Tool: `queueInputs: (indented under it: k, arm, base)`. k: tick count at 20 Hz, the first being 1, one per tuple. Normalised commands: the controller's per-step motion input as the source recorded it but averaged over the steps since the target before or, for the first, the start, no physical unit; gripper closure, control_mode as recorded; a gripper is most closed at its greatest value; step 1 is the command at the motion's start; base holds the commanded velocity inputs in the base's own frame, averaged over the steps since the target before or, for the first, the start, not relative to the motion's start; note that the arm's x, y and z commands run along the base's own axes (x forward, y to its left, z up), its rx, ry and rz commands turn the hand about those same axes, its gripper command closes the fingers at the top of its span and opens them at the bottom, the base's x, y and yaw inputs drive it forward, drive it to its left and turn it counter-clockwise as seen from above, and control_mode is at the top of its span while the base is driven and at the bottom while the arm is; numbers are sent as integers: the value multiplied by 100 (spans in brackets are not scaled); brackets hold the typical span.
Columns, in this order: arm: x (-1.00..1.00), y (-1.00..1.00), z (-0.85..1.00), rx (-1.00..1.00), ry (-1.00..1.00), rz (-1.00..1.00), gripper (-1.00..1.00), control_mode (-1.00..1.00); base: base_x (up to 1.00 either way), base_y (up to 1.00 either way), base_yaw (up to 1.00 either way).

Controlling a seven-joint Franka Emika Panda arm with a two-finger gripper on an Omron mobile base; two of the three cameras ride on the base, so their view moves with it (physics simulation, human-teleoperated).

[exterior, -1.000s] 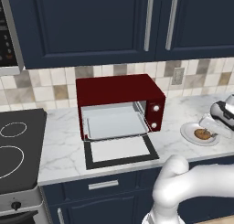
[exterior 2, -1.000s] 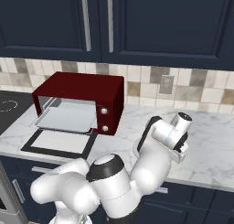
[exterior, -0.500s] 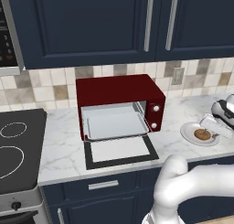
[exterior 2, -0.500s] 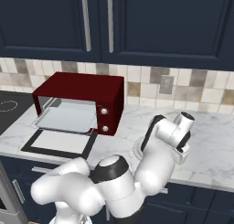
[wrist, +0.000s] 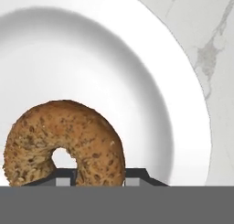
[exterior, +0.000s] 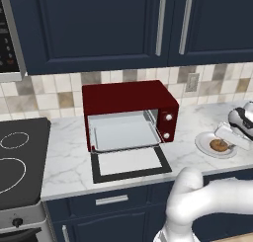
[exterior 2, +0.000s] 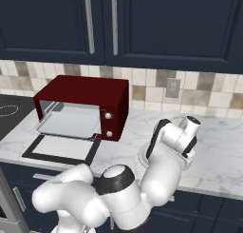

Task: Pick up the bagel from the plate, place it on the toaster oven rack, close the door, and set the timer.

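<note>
My pincer (wrist: pixel 97 176) has dropped closer onto the bagel (wrist: pixel 64 143) on the plate (wrist: pixel 151 81) over the last second; tips straddle its right side, closed, gripping it. Lift's next.

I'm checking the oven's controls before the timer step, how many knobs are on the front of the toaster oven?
2: both white, stacked on the toaster oven right front panel beside the cavity, the upper knob directly above the lower knob.

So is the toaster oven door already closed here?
No, the door lies folded down flat on the counter in front of the oven, leaving the rack exposed.
</note>
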Motion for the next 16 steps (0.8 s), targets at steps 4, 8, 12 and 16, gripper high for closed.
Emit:
queueInputs:
  k: [4,8,12,16]
  arm:
    - [-78,17,22,4,-15,0,100,-100]
    - [-63,4,70,3,-19,0,100,-100]
    - [-41,11,88,3,-21,0,100,-100]
    - [-34,47,69,2,-16,0,100,-100]
  base:
    - [0,0,0]
    - [0,0,0]
    - [0,0,0]
    - [0,0,0]
